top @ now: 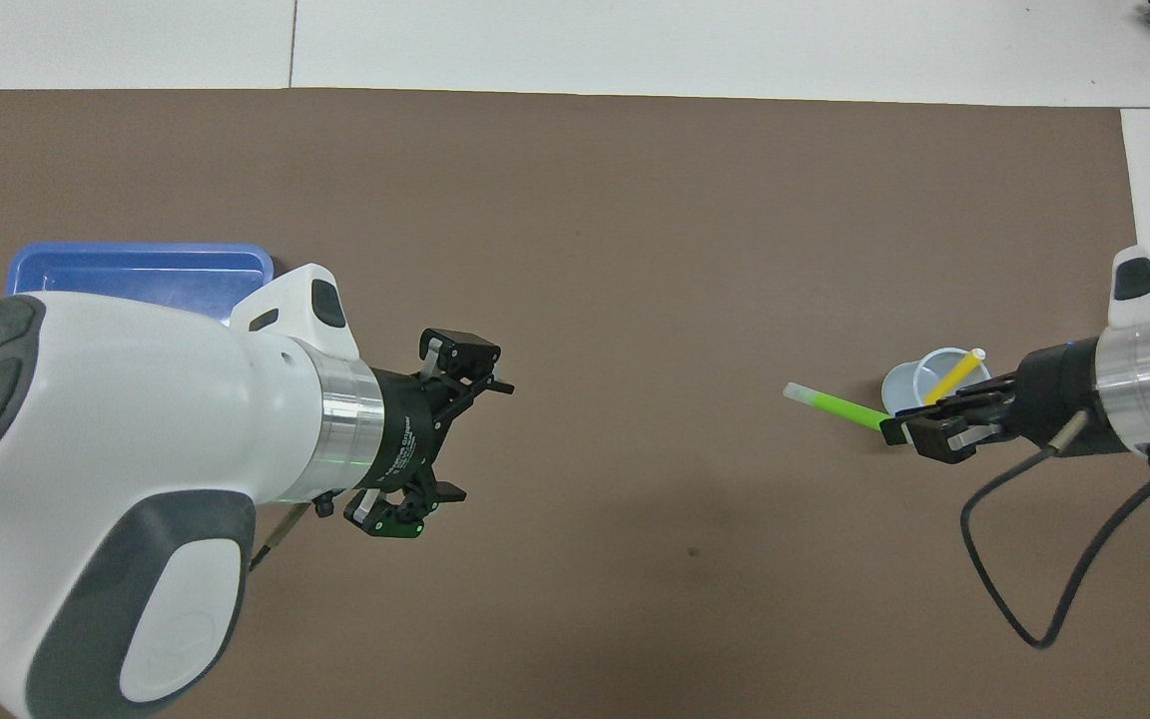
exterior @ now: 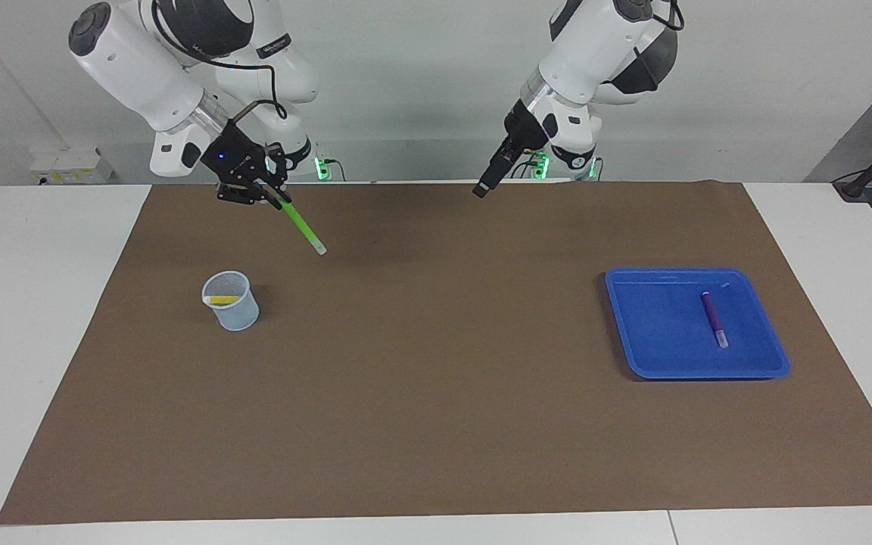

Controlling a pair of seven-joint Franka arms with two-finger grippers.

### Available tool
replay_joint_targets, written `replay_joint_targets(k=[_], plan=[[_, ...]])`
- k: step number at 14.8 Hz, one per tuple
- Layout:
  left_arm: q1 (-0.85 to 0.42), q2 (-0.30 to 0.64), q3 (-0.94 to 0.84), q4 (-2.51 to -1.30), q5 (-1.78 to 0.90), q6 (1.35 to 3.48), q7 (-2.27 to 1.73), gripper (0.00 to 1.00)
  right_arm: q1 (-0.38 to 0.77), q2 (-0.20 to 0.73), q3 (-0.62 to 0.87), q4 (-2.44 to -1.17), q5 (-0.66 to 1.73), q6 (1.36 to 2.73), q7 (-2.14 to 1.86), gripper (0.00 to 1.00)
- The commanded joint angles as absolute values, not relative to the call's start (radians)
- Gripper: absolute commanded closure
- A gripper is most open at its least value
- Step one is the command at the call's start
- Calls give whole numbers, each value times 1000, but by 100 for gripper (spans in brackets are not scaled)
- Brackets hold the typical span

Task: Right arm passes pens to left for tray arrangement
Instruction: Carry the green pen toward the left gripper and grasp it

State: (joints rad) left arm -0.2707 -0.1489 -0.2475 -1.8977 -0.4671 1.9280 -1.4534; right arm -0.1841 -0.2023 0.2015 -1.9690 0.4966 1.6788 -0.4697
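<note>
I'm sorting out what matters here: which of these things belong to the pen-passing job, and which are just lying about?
Part of the job:
- green pen, held in the shut right gripper
- purple pen, lying in the tray
- yellow pen, in the cup
- left gripper, jaws open, waiting

Just lying about:
- brown mat

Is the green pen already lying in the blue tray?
No, the right gripper holds the green pen in the air; only the purple pen lies in the tray.
</note>
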Motion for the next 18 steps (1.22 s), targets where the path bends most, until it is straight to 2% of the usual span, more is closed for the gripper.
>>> replay_joint_targets(k=[1, 6, 12, 13, 18], plan=[[-298, -193, -242, -1976, -531, 2043, -1555, 0, -169, -216, 204, -1973, 584, 1660, -492, 100], [-345, -178, -244, -1993, -540, 2210, -1698, 0, -152, -219, 215, -1973, 702, 1648, -498, 100], [-518, -89, -244, -1961, -537, 2427, -1852, 2, -117, -225, 215, -1977, 847, 1646, -526, 100], [-538, -75, -247, -1948, -534, 2427, -1858, 7, -112, -227, 215, -1979, 863, 1647, -528, 100], [-583, -66, -247, -1899, -514, 2329, -1919, 19, -110, -233, 215, -1986, 884, 1646, -528, 100]])
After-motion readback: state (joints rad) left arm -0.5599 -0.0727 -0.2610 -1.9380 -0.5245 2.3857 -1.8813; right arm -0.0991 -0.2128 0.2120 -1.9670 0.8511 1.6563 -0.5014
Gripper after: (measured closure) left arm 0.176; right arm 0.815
